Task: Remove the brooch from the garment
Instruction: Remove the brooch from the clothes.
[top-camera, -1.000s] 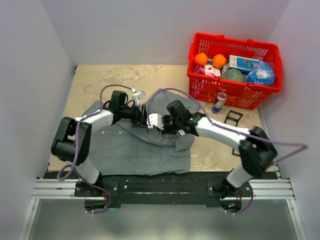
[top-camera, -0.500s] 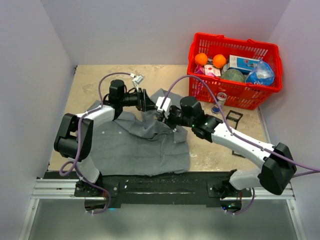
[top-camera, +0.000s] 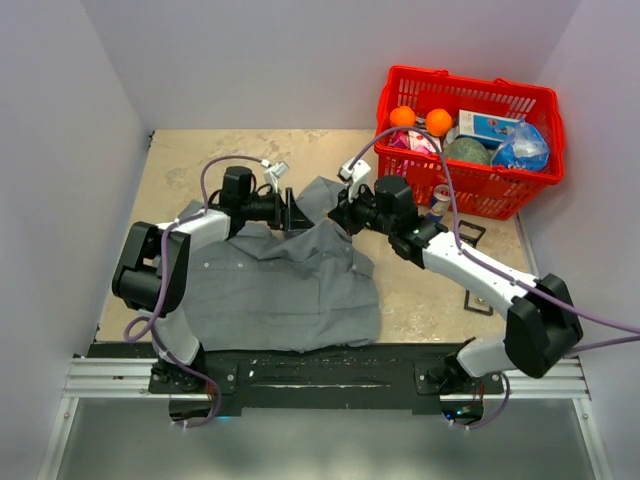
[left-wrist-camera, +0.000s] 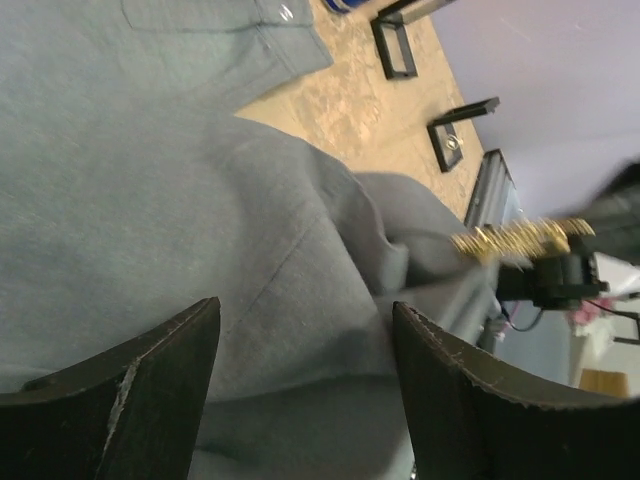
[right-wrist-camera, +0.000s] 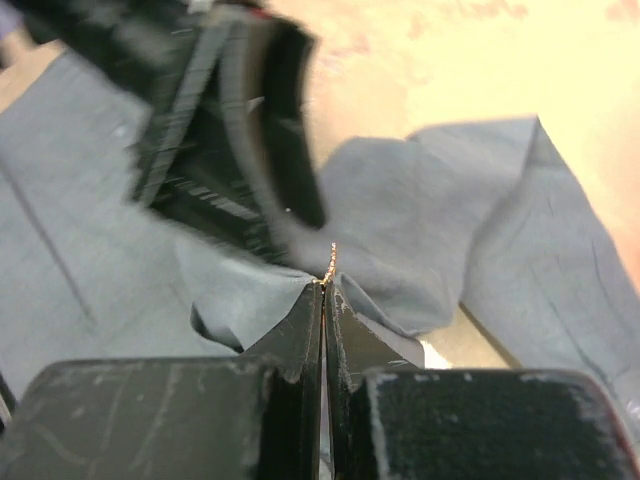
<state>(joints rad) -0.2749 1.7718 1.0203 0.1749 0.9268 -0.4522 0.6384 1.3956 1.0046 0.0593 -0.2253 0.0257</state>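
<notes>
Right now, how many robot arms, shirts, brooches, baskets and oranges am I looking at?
Robot arms: 2, the left arm and the right arm
Shirts: 1, the grey garment
Brooches: 1, the gold brooch
Baskets: 1, the red basket
Oranges: 2, and, both in the basket
Total: 7
</notes>
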